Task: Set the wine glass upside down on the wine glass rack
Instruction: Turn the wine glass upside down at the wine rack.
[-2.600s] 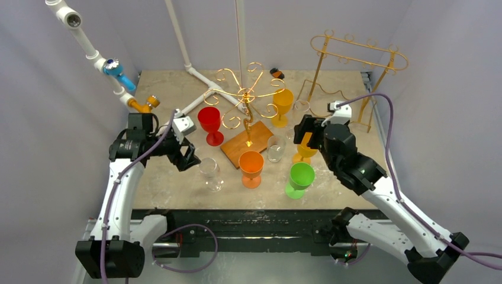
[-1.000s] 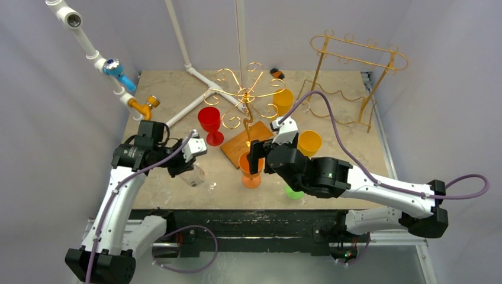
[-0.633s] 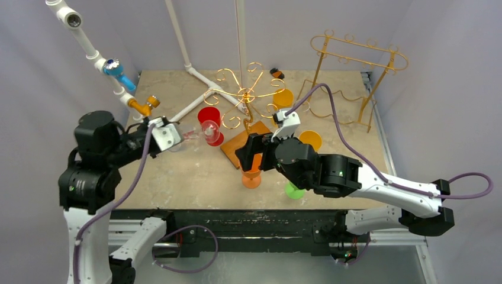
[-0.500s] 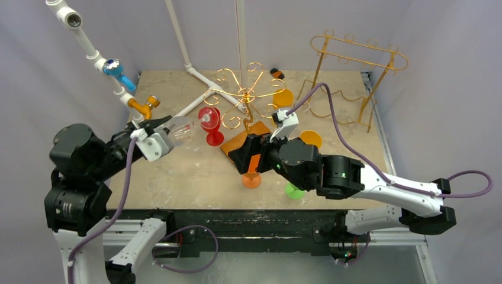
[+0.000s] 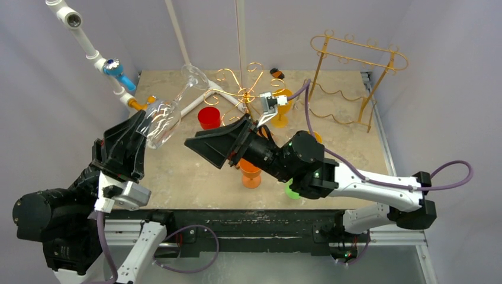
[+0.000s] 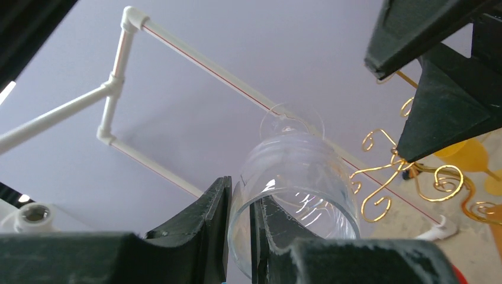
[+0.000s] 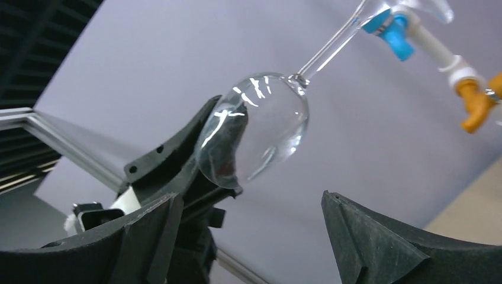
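We now have the glass (image 5: 161, 121) up off the worktop (image 5: 195, 177), foot-up, left gripper (image 5: 139, 133) pinching its rim, right gripper (image 5: 210, 148) spread nearby, handover to it next.

Red goblet (image 5: 208, 117), orange goblet (image 5: 250, 172) and green goblet (image 5: 289, 190) sit on table (image 5: 177, 171).

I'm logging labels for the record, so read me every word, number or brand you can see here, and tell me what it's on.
None: no view shows any readable text.
No words, numbers or logos appear on the clear wine glass, the left hand gripping it, the open right hand, the gold rack or the red goblet.
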Robot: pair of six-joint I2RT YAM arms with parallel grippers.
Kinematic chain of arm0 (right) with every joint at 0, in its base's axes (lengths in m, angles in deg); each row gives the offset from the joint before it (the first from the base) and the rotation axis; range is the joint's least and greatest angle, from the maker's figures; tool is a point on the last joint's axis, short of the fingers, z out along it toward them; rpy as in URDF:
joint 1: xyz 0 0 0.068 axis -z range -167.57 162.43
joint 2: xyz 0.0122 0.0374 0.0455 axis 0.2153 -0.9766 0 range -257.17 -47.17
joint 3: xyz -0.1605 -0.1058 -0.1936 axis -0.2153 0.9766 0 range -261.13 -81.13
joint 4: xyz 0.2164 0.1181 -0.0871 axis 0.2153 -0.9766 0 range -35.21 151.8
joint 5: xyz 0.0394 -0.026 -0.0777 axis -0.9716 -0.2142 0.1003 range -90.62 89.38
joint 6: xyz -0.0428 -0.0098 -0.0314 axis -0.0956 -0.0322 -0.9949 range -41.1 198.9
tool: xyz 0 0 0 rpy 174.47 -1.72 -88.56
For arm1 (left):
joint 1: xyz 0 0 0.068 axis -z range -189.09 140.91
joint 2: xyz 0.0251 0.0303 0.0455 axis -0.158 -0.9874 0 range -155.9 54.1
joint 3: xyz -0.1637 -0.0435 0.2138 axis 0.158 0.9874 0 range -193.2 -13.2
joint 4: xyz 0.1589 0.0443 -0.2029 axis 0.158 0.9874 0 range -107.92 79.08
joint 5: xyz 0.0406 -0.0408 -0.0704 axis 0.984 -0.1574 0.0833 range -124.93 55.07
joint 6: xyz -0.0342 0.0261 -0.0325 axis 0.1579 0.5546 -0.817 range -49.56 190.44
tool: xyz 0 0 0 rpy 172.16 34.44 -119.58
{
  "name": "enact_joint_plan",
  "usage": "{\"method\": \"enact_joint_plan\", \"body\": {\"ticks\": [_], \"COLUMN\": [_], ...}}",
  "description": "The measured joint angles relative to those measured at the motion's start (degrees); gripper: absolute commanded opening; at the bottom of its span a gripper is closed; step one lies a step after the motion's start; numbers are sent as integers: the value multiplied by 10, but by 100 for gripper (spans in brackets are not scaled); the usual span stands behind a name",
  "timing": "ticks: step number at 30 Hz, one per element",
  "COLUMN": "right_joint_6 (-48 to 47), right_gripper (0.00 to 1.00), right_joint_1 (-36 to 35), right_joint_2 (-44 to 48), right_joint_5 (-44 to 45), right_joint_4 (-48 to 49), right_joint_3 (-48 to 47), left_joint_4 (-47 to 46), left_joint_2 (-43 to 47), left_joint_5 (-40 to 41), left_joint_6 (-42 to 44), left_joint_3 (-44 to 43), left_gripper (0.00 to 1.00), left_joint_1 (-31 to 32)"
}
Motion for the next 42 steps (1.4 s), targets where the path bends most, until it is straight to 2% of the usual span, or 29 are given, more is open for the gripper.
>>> {"method": "enact_joint_plan", "body": {"ticks": [5, 10, 19, 37, 42], "right_joint_6": [26, 46, 72, 101, 107], "right_gripper": [99, 99, 99, 94, 99], "right_joint_1": [0, 0, 1, 4, 5], "right_joint_2": [-44, -92, -146, -235, -251], "right_joint_5": [-29, -44, -46, -46, -46], "right_joint_4": [133, 186, 194, 200, 193], "right_joint_3": [4, -23, -76, -179, -202], "left_joint_4": [-60, -120, -235, -310, -328], "left_joint_2": [30, 71, 119, 137, 141], "left_joint_5": [-17, -36, -31, -23, -19], "left_joint_6": [32, 66, 115, 142, 143], "left_joint_3": [45, 106, 180, 223, 232], "left_gripper": [0, 0, 0, 0, 0], "left_joint_1": [-9, -28, -38, -62, -68]}}
